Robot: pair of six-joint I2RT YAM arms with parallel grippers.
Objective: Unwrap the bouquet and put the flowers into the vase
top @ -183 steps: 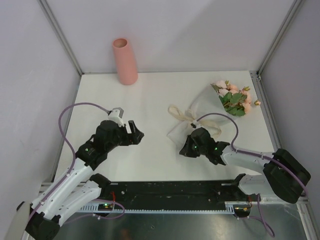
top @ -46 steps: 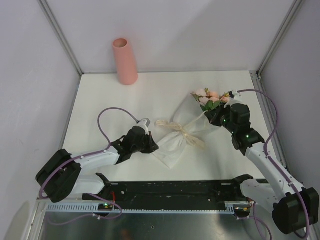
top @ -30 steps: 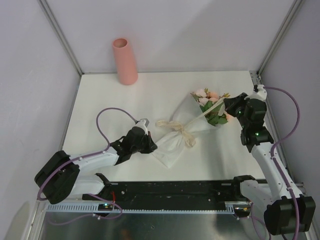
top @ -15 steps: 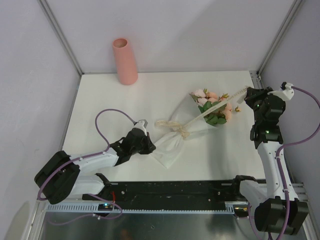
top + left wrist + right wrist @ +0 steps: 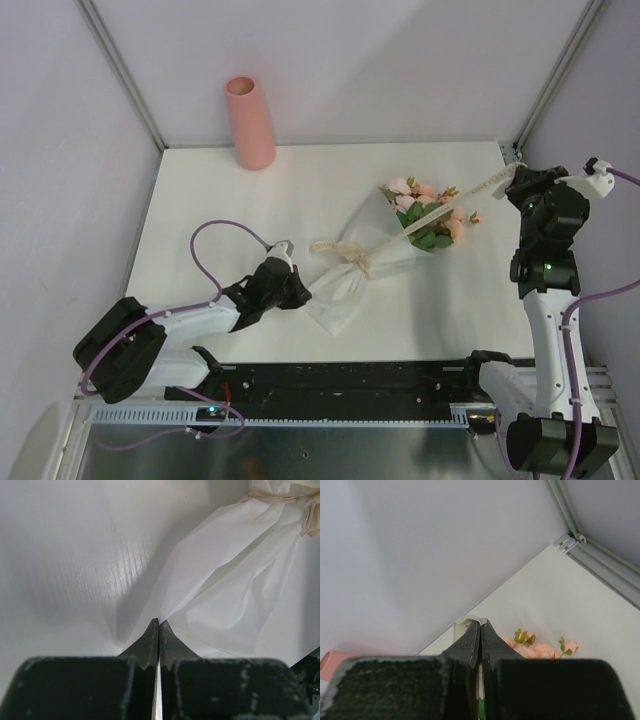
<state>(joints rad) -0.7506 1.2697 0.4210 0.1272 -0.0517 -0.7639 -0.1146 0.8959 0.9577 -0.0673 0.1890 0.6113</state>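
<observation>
Untying the bouquet (image 5: 420, 215): right hand (image 5: 517, 180), frame right, pinched shut on the taut ribbon (image 5: 478, 186); left hand (image 5: 299, 291), lower centre, clamped on the paper (image 5: 335, 300); next, probably pull until the knot (image 5: 362, 264) slips.

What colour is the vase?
The vase is plain salmon pink, shown best in the top external view.

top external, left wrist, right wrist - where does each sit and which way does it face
Top external: above and behind the bases, looking down at the table; both arms show.
Left wrist: low on the left arm, looking along the left pincer, shut on the paper of the bouquet.
Right wrist: raised, facing the back wall past the right pincer, shut on the ribbon.
Shared: top and right wrist show the vase.
</observation>
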